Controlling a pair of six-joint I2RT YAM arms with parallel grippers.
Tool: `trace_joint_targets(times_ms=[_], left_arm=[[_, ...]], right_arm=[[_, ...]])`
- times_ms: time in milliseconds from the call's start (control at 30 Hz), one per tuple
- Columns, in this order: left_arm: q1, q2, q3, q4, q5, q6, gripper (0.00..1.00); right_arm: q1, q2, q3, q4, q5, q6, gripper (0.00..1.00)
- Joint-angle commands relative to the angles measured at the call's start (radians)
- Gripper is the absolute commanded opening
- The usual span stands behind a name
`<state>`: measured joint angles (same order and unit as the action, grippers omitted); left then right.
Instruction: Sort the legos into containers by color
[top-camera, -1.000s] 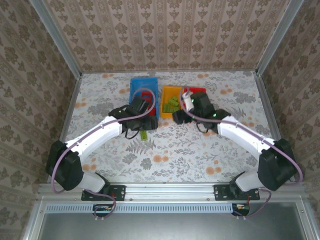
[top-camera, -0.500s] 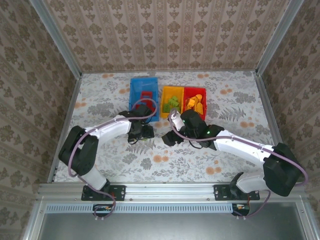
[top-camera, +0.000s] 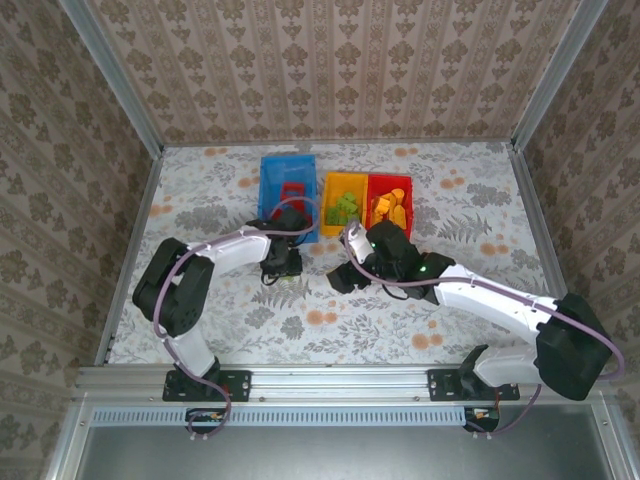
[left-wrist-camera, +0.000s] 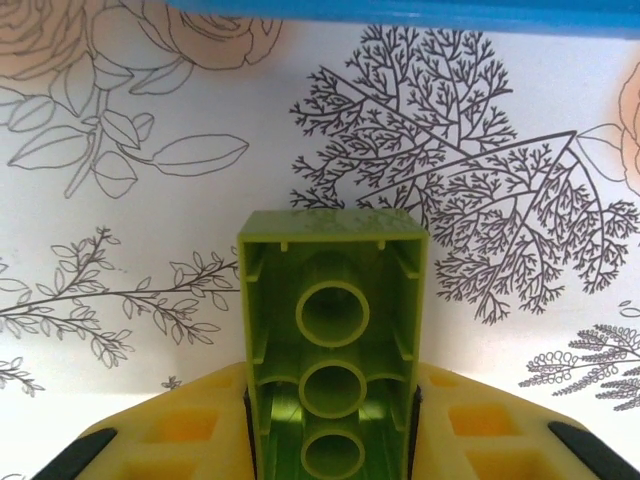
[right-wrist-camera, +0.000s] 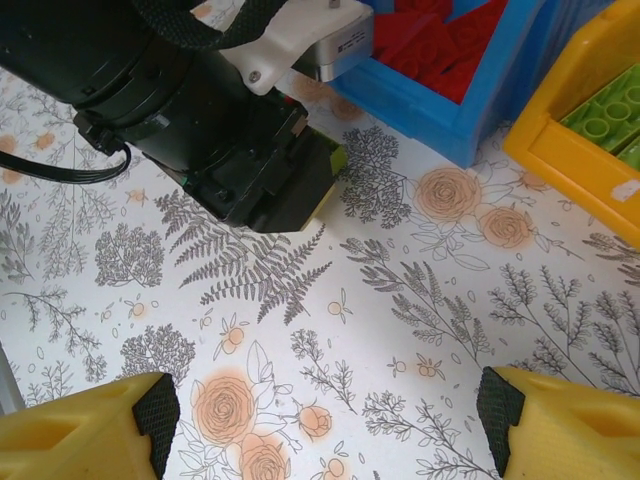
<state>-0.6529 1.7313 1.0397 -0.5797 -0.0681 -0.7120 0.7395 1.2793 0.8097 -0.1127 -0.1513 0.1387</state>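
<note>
The left arm's fingers (left-wrist-camera: 170, 435), spread a moment ago, now pinch the lime-green studded plastic brick (left-wrist-camera: 332, 300) by its two long sides; its hollow underside with three round tubes faces the wrist camera. The arm has come down from beside the blue bin to the flower-patterned desk (top-camera: 200, 190), and brick and fingers sit low over it, just in front of the large blue rectangular plastic bin (top-camera: 268, 162). Whether the brick is lifted or touches the desk I cannot tell. The right arm's fingers (right-wrist-camera: 70, 430) have pulled back from over the two smaller bins and hang spread wide over bare desk, holding nothing, just beside the left arm's wrist.

My judgement: the grasp looks made, so this brick is ready to be carried to the bin that holds green.

Count: three bins in a row at the far side, the blue one holding red bricks, the small yellow-orange plastic bin (top-camera: 340, 180) holding green ones, the small red plastic bin (top-camera: 400, 181) holding orange ones; the bricks inside are too small to number. Outside the bins I count one brick, the pinched green one.
</note>
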Motion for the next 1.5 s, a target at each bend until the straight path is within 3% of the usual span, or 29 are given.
trace_joint_targets(times_ms=[0, 200, 333, 733, 1000, 1067, 1300, 1467], left_arm=[[-0.045, -0.086, 0.043, -0.061, -0.053, 0.032, 0.29], [-0.164, -0.188, 0.159, -0.181, -0.101, 0.057, 0.26], [-0.179, -0.166, 0.287, -0.197, -0.101, 0.098, 0.26], [-0.119, 0.306, 0.902, -0.269, -0.019, 0.259, 0.26], [-0.082, 0.525, 1.096, -0.310, 0.009, 0.240, 0.26], [-0.082, 0.550, 1.108, -0.308, 0.022, 0.238, 0.29], [-0.088, 0.557, 1.109, -0.330, 0.009, 0.217, 0.53], [-0.095, 0.489, 1.091, -0.328, -0.003, 0.207, 0.59]], right_arm=[[-0.027, -0.069, -0.015, -0.009, 0.073, 0.029, 0.81], [-0.168, -0.180, -0.049, 0.012, 0.137, 0.128, 0.81], [-0.252, -0.200, -0.056, 0.037, 0.124, 0.194, 0.81], [-0.342, -0.089, 0.054, 0.067, 0.112, 0.332, 0.81], [-0.400, -0.090, 0.066, 0.027, 0.071, 0.334, 0.81], [-0.406, -0.096, 0.056, 0.018, 0.067, 0.334, 0.81], [-0.427, -0.112, 0.047, -0.013, 0.052, 0.320, 0.81], [-0.431, -0.112, 0.078, -0.051, 0.052, 0.285, 0.82]])
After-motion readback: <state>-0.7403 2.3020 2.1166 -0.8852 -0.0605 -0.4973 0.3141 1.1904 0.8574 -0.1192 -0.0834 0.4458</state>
